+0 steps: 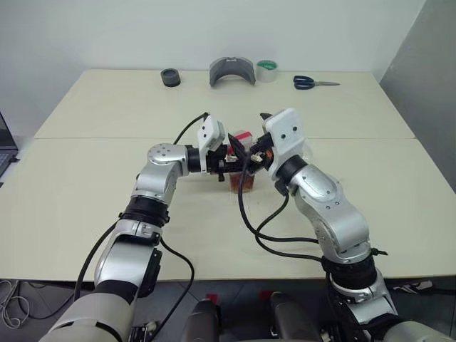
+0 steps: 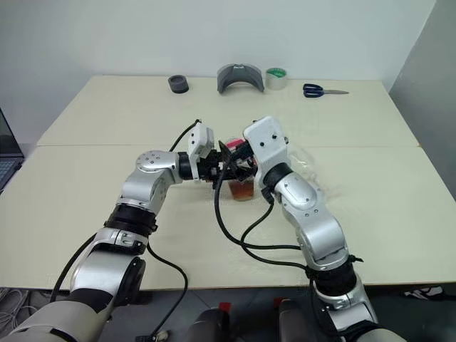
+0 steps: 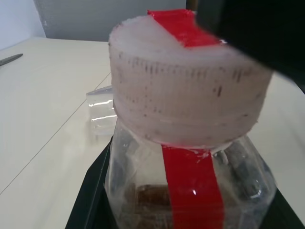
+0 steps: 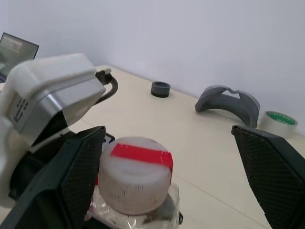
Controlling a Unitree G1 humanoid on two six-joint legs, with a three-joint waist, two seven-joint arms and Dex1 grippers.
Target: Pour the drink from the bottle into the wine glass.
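Observation:
A small clear bottle [image 1: 242, 178] stands upright at the table's middle, with the amber drink [image 2: 243, 190] low inside it. Its white cap with a red stripe [image 4: 136, 174] is on. My left gripper [image 1: 226, 162] reaches in level from the left and is shut on the bottle's body below the cap [image 3: 186, 86]. My right gripper [image 4: 176, 148] is open, its two black fingers [image 4: 78, 167] standing on either side of the cap. The wine glass [image 2: 308, 161] shows as a clear shape just behind my right wrist, mostly hidden by it.
Along the table's far edge lie a black ring [image 1: 170, 78], a grey curved piece [image 1: 232, 71], a tape roll [image 1: 266, 70] and blue-handled scissors [image 1: 313, 83]. A laptop [image 1: 6, 146] sits off the left edge. A seam crosses the table [image 1: 85, 171] behind my arms.

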